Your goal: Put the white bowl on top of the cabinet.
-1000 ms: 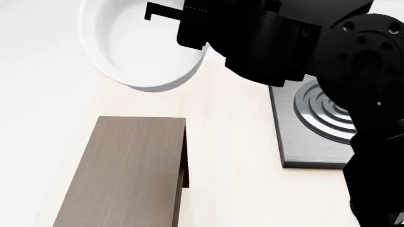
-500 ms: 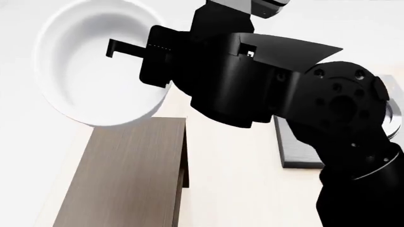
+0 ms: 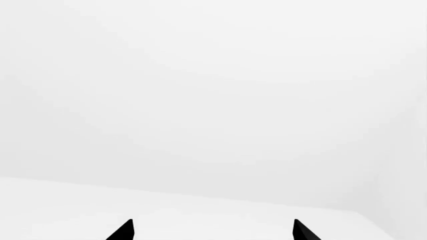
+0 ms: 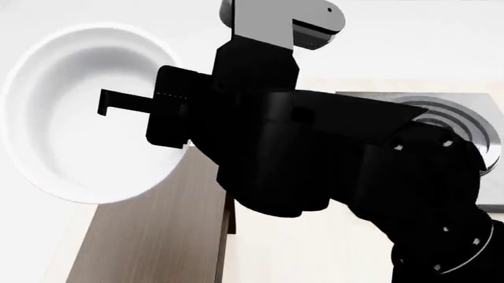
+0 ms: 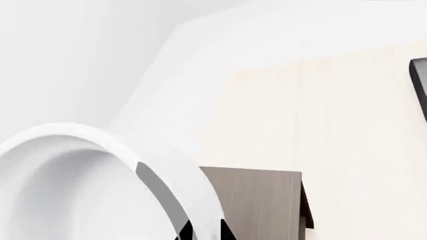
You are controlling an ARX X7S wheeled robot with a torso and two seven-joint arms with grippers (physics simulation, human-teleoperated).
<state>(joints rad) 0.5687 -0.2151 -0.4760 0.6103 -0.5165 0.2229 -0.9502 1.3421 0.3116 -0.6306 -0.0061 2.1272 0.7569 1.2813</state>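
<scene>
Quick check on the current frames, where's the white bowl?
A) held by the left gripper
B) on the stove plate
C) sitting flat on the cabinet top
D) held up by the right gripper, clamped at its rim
D: in the head view the right gripper pinches the rim of the white bowl, which hangs tilted above the cabinet; the stove plate is bare where visible, and the left gripper holds nothing.

Flat, bright, even light fills all three renders, sharp throughout with no blur or edge distortion. In the head view the white bowl (image 4: 87, 118) shows only soft grey shading inside and nearly merges with the washed-out white surround, while the right arm (image 4: 339, 171) reads as near-featureless black. The left wrist view is almost pure white.
</scene>
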